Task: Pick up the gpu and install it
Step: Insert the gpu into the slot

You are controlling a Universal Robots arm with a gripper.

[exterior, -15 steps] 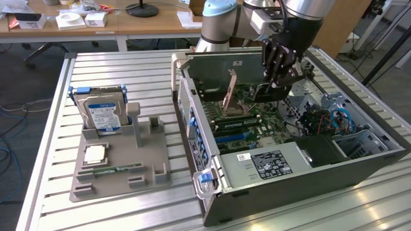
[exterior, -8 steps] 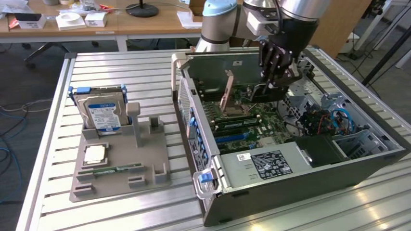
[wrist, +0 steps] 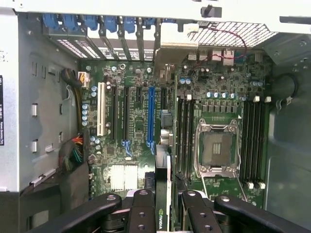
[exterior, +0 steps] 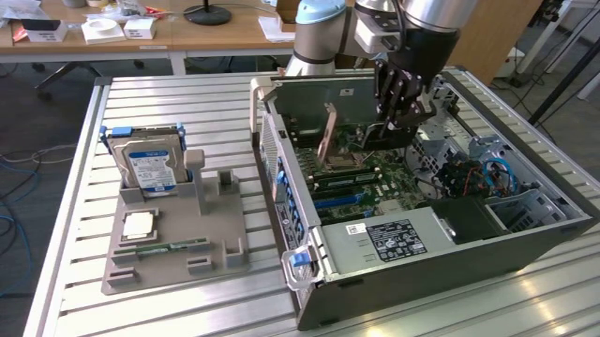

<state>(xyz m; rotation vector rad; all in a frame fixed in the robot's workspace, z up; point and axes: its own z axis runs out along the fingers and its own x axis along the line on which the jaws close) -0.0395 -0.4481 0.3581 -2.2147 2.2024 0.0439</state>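
Observation:
My gripper (exterior: 401,112) hangs inside the open computer case (exterior: 440,274), above the motherboard (exterior: 361,175). It is shut on the gpu (exterior: 386,139), a thin black card held on edge. In the wrist view the two black fingers (wrist: 142,206) clamp the gpu (wrist: 159,221), which shows edge-on with a small logo on it. The card sits above the board, roughly in line with the long blue expansion slot (wrist: 150,116) and slightly to one side of it. An empty CPU socket (wrist: 217,148) lies beside the memory slots (wrist: 252,141).
In the exterior view's left, a grey holder (exterior: 173,263) carries a silver hard drive with a blue label (exterior: 150,165), a CPU chip (exterior: 139,225) and a green memory stick (exterior: 168,247). The case walls, power supply (exterior: 394,239) and cables (exterior: 487,175) stand clear of the gripper.

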